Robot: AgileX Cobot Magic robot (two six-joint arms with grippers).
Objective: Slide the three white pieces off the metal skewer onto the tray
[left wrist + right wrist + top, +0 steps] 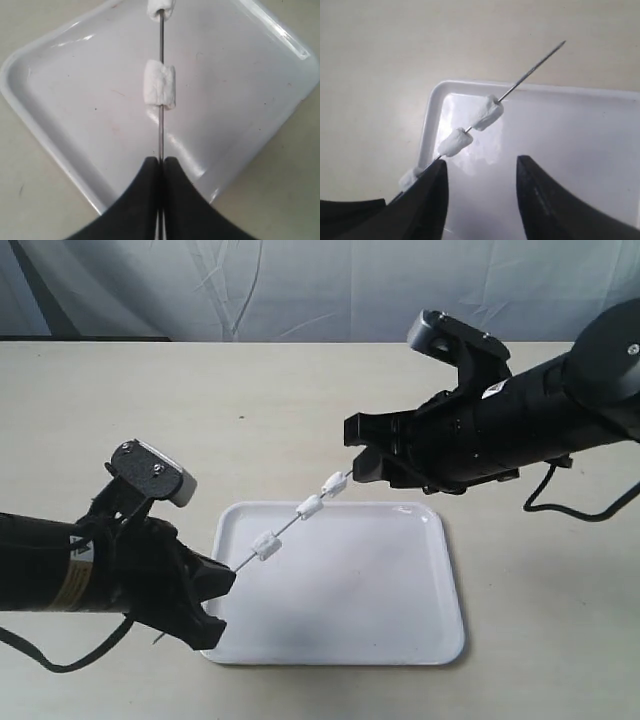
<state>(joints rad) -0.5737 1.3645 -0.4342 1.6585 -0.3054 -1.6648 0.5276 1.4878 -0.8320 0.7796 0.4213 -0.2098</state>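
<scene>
The thin metal skewer (290, 525) slants up over the white tray (350, 590), and my left gripper (222, 580) is shut on its lower end. Three white pieces are threaded on it: one low (265, 544), one in the middle (310, 506) and one near the tip (335, 481). In the left wrist view the skewer (161, 135) runs out from the closed gripper (161, 161) through a piece (160, 84). My right gripper (360, 450) is open at the skewer's tip end. In the right wrist view its fingers (481, 161) stand wide apart, with the pieces (487, 112) (455, 142) beside one finger.
The tray lies on a beige table (250, 400) with a grey cloth backdrop (300, 280) behind it. A black cable (570, 505) hangs from the right arm and another (60, 660) from the left arm.
</scene>
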